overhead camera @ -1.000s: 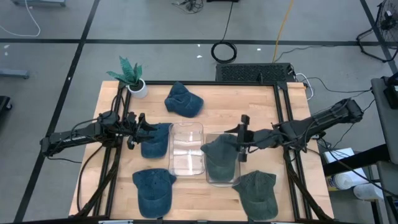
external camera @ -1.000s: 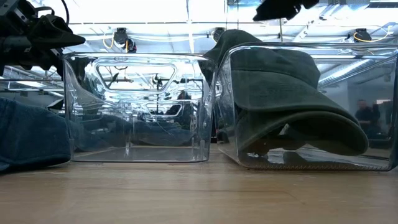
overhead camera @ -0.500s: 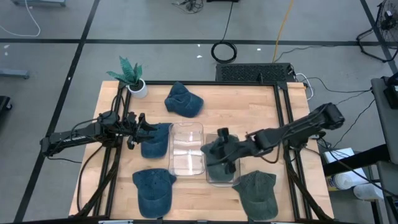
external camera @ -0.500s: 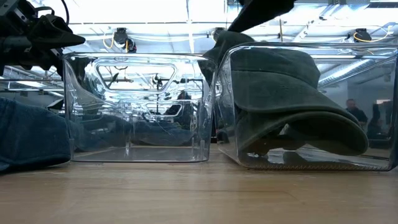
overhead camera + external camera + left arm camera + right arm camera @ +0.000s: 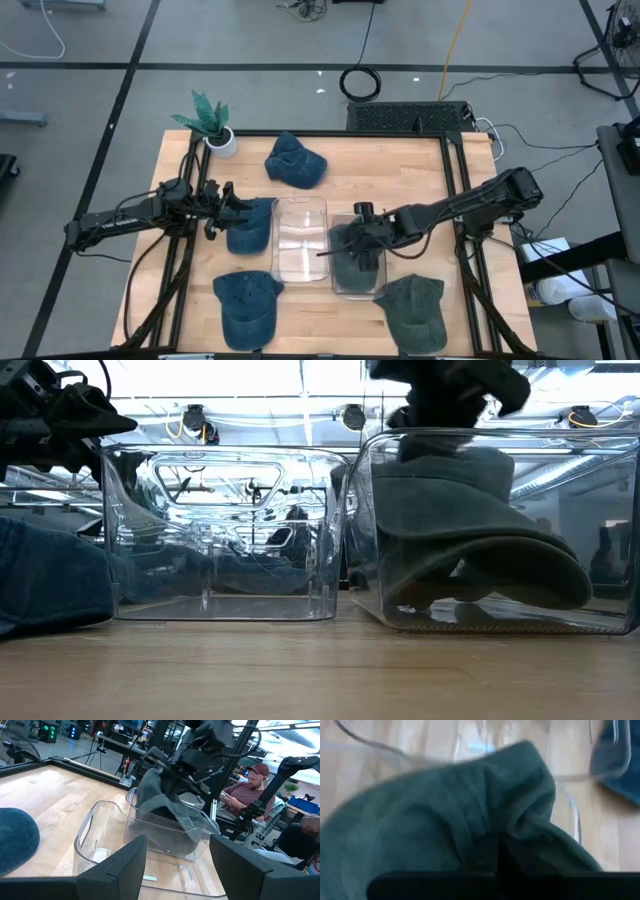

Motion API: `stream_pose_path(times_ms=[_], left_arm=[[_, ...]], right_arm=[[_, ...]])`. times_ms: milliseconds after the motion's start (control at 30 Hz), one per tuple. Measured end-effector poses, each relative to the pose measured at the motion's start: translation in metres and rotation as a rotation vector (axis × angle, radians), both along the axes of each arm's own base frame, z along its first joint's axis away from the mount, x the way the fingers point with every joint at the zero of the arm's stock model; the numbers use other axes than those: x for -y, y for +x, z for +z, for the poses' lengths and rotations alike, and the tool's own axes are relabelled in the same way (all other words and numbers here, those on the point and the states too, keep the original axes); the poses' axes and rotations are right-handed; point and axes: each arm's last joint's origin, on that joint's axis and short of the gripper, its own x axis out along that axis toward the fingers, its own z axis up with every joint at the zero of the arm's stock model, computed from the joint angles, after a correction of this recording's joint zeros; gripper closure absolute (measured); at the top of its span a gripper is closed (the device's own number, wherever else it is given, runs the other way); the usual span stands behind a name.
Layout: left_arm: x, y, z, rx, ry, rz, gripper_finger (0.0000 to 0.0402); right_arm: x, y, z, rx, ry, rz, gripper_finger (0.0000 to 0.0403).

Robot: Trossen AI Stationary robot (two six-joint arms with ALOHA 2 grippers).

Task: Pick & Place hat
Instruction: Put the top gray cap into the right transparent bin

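A dark green hat (image 5: 352, 262) lies crumpled in the right clear bin (image 5: 340, 288); the low view shows it filling the bin (image 5: 470, 530). My right gripper (image 5: 352, 242) is shut on top of the hat, reaching in from the table's right. At the table's left, my left gripper (image 5: 226, 206) waits open beside a blue hat (image 5: 250, 226) that lies flat on the wood. The left clear bin (image 5: 300, 240) stands against the right one with no hat in it. My right gripper presses its shut fingers down on the top of the green hat's crown (image 5: 485, 827), coming from above and slanting in from the table's right. The cloth puckers around the fingers. The hat sits inside the bin, resting on the bin's floor.
Loose hats lie on the table: blue ones at the far middle (image 5: 295, 160) and near left (image 5: 245, 305), a green one at the near right (image 5: 412, 312). A potted plant (image 5: 212, 122) stands at the far left corner. People sit in the room beyond (image 5: 247, 790).
My right gripper has gone toward the table's left and down onto the green hat and has shut. The hat's peak, which stood above the bin's rim, has been pushed down into the bin.
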Motion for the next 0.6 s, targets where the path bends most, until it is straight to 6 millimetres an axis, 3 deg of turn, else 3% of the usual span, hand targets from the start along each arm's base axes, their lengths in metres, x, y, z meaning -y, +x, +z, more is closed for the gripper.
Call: stream_pose_path(times_ms=[433,600], left_arm=[[0.000,0.000,0.000,0.000,0.000,0.000,0.0174],[0.000,0.000,0.000,0.000,0.000,0.000,0.0174]], right_arm=[[0.017,-0.007,-0.033,-0.042,0.088,-0.058,0.0403],[0.018,-0.008,-0.035,-0.048,0.079,-0.055,0.0403]])
